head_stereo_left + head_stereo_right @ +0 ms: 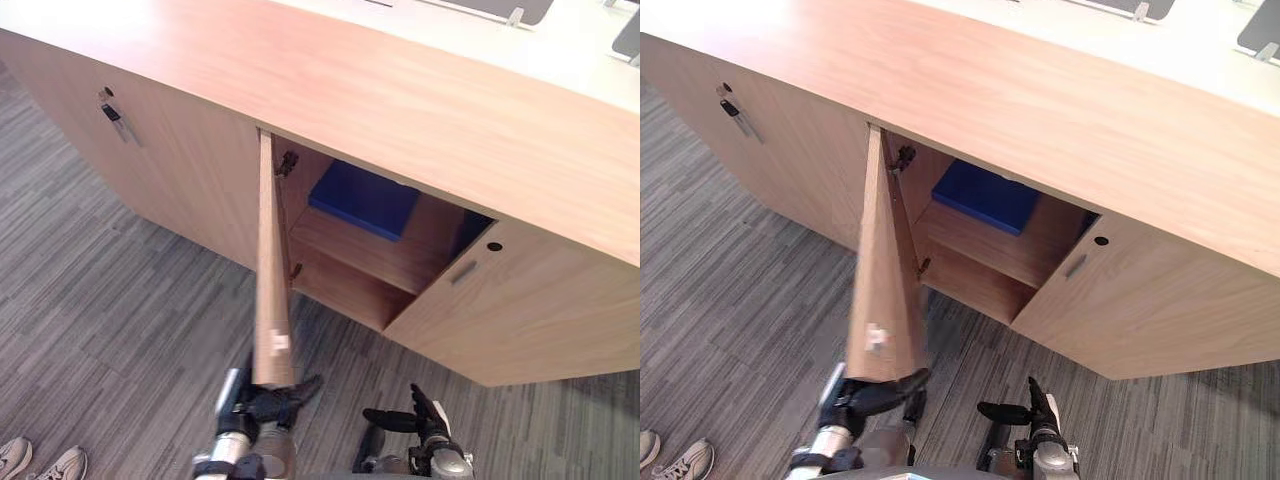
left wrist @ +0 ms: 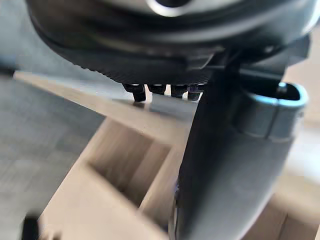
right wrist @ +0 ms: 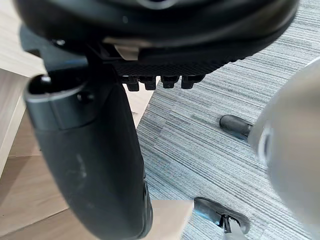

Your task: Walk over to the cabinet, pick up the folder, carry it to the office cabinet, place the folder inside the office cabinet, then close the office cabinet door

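The blue folder (image 1: 365, 198) lies flat on the upper shelf (image 1: 350, 248) inside the office cabinet (image 1: 420, 110), well ahead of my left hand (image 1: 865, 397) and above it, so I judge only the door (image 1: 880, 280) is left to deal with. That door is a stiff wooden panel, probably light on its hinges. It stands wide open with its free edge right at the left hand. The hand's fingers look fairly straight against the panel's lower corner, thumb reaching under it, gripping nothing. I'd push there, far from the hinges. My right hand (image 1: 425, 418) hangs beside it, open and empty.
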